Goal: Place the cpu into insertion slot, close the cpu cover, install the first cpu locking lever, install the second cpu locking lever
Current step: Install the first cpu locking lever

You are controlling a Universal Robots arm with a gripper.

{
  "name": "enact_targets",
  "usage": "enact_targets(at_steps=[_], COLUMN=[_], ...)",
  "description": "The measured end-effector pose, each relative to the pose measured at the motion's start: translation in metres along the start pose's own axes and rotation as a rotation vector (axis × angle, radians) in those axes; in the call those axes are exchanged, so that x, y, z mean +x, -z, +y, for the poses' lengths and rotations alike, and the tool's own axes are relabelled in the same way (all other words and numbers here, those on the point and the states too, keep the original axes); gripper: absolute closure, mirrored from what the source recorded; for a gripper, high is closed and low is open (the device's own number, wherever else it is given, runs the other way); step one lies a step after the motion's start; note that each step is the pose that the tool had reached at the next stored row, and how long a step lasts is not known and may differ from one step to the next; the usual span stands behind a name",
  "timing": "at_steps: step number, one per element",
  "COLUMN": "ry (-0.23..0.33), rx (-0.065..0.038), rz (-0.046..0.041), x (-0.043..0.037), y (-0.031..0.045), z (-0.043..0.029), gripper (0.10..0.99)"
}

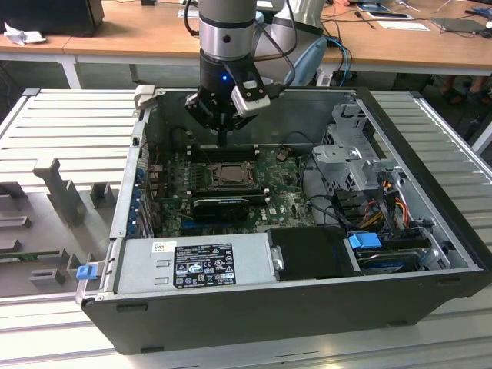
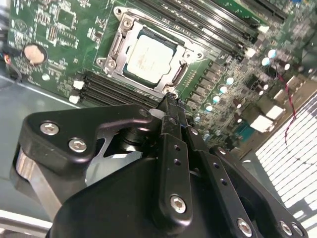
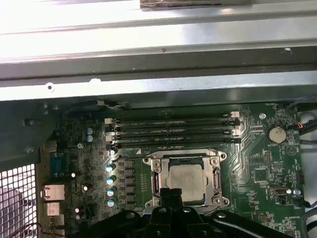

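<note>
Second wrist view has the claw [image 2: 168, 101] pressed together, pinching nothing I can see, its tip just at the socket [image 2: 128, 73] corner. Latching here wants a slow, straight push, staying off the chip [image 2: 148, 58]. That chip lies seated in the socket under what looks like the lowered metal cover [image 2: 117, 45], at six o'clock from the claw in the exterior view.

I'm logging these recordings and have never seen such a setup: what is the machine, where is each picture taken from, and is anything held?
One robot arm reaches into an open computer case. The exterior view watches from outside; both wrist views ride on the arm and look past its tool, whose fingers are shut on nothing. On the green board the cpu lies in the insertion slot, with the cpu cover flat around it. The tool tip is close to one corner of the slot.
</note>
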State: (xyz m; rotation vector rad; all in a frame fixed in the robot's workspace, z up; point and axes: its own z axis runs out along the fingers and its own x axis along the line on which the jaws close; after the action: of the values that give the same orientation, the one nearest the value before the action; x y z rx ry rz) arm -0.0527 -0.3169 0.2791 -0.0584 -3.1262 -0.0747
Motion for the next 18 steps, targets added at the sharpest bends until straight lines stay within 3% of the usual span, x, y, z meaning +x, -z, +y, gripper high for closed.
enact_targets(at_steps=[2,7,11,13,18], ry=[0.053,0.115,0.125,0.126,0.129], rx=[0.001,0.002,0.002,0.002,0.002], rz=[0.0014,0.0016,-0.0027,-0.009,-0.0096], x=[0.0,0.0,0.0054,0.0135,0.0147], y=[-0.0002,-0.0006,-0.0012,-0.0025,-0.0106], z=[0.0,-0.0001,-0.0003,-0.0006,-0.0011], gripper=[0.98,0.98,0.98,0.98,0.98])
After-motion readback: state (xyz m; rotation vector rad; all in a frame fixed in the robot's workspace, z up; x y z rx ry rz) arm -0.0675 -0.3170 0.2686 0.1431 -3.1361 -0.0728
